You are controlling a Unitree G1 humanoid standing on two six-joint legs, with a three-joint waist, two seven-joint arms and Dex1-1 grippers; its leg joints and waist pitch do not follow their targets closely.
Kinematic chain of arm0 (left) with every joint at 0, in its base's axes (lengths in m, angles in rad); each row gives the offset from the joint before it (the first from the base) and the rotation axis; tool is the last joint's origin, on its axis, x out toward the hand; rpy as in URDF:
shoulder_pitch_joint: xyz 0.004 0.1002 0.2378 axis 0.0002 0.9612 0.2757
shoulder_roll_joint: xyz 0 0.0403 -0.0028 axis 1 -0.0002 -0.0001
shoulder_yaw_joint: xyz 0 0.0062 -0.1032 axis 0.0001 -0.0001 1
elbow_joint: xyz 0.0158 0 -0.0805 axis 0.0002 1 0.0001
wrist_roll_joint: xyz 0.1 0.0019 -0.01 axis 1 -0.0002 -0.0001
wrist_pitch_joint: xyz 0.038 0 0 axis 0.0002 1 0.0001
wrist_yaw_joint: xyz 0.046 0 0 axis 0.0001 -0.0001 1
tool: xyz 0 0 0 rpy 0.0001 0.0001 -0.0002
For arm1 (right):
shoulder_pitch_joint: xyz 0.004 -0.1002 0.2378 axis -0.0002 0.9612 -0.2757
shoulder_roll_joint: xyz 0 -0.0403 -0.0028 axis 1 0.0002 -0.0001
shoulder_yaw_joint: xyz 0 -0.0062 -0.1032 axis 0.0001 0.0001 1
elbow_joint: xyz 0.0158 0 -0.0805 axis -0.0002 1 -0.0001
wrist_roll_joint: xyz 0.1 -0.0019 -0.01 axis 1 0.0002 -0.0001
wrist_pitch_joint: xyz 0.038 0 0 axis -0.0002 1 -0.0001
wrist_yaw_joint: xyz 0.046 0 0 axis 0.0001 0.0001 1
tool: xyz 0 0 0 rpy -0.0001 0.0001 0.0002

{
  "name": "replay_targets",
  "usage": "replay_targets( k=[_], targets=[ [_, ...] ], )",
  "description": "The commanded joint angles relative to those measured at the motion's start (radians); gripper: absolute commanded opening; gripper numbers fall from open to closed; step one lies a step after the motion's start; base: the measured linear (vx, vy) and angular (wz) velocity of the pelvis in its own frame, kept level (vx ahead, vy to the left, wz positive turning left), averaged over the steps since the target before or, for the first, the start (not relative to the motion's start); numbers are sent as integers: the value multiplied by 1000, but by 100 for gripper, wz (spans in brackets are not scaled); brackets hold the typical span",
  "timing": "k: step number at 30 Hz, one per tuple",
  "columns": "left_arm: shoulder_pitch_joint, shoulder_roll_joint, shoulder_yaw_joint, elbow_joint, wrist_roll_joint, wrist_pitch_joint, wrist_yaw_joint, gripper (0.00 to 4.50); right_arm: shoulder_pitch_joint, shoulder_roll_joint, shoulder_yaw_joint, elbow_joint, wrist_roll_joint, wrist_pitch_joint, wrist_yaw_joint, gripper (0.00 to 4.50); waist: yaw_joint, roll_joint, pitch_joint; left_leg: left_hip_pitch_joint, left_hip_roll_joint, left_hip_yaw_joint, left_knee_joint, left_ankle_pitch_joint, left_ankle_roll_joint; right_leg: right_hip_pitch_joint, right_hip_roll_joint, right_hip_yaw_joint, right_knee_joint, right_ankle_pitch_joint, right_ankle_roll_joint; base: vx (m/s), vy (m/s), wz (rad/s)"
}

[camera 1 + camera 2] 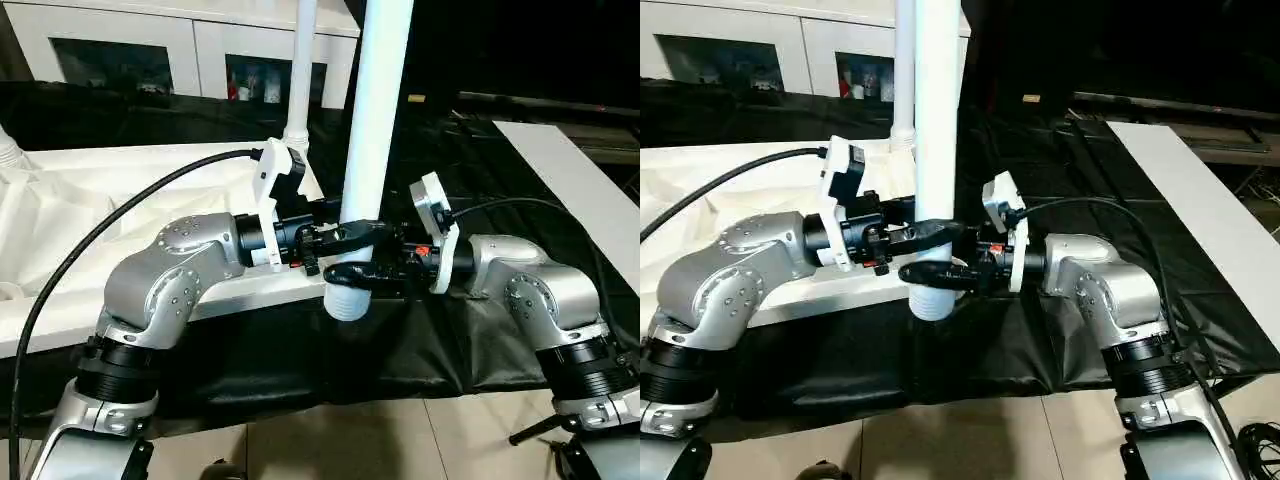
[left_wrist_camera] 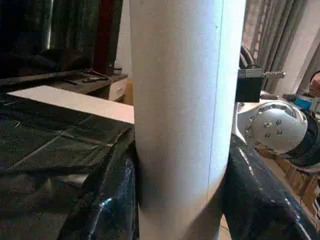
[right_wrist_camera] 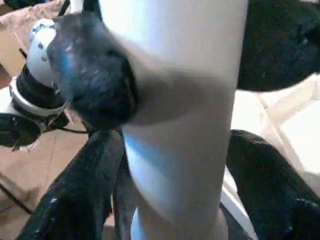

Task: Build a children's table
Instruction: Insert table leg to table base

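Left gripper (image 1: pixel 335 238) clamps the smooth white tapered leg (image 1: pixel 375 130); right gripper (image 1: pixel 362 272) brackets its ribbed end.

White leg (image 1: pixel 375 120), white tabletop (image 1: pixel 120 180), black cloth (image 1: pixel 400 350), seemingly glossy black fingers (image 2: pixel 107 210)

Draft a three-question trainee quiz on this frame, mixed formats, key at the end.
1. True or false: the long white tapered round plastic leg held between the arms stands roughly upright.
2. Multiple choice: where is the second white round leg? A) lying on the floor; B) standing at the far corner of the white plastic rectangular tabletop; C) on the white cabinet with dark glass doors.
3. Fill in: the left tool grips the held leg just ____ the right tool.

Key: 1 true. 2 B. 3 above. The left wrist view shows black fingers pressed on both sides of the leg; the right tool's fingers flank it near its ribbed lower end.
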Motion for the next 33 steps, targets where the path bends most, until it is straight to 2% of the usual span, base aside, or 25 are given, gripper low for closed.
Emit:
replay_targets(
  k=[1,2,12,16,27,28,29,30,33],
  targets=[
    [-10,2,-17,3,13,-13,-14,195,-4,-18,-2,2,-14,9,16,312,0,11,-65,16,23,0,-62,-139,-24,45,-58,46,-73,-33,-187,0,0,0],
    [-9,4,-18,3,14,-13,-18,195,-3,-21,0,0,-16,8,19,299,1,14,-66,16,23,0,-62,-143,-25,46,-58,46,-72,-33,-189,0,0,0],
    [-8,14,-40,-3,22,-11,-49,195,6,-36,14,-4,-14,14,38,207,1,12,-67,16,22,0,-61,-137,-22,47,-58,46,-70,-17,-199,0,0,0],
    [-7,7,-43,-9,20,-7,-44,195,8,-34,18,-4,-17,16,44,190,1,11,-67,16,22,0,-60,-136,-21,48,-58,45,-70,-16,-201,0,0,0],
    [-10,0,-44,-10,13,-2,-50,195,19,-20,21,-5,-45,0,15,188,1,14,-68,17,22,-1,-60,-136,-23,48,-57,45,-68,-3,-205,0,0,0],
    [-9,0,-45,-12,12,-1,-54,195,18,-20,21,-5,-43,3,17,223,1,14,-69,17,22,-1,-59,-134,-22,48,-57,45,-68,1,-207,0,0,0],
    [-9,-1,-45,-12,12,-1,-54,195,18,-22,24,-7,-42,5,21,223,1,14,-68,17,23,-1,-60,-134,-22,48,-56,45,-68,3,-207,0,0,0],
    [-9,-1,-45,-12,12,-1,-54,195,18,-22,24,-7,-42,5,21,258,1,14,-68,17,22,-1,-59,-133,-21,48,-56,45,-67,5,-208,0,0,0],
    [-5,4,-53,-24,3,8,-73,195,16,-23,32,-9,-59,-4,16,267,2,13,-69,17,22,0,-59,-129,-20,48,-57,45,-67,7,-210,0,0,0]
  ],
)
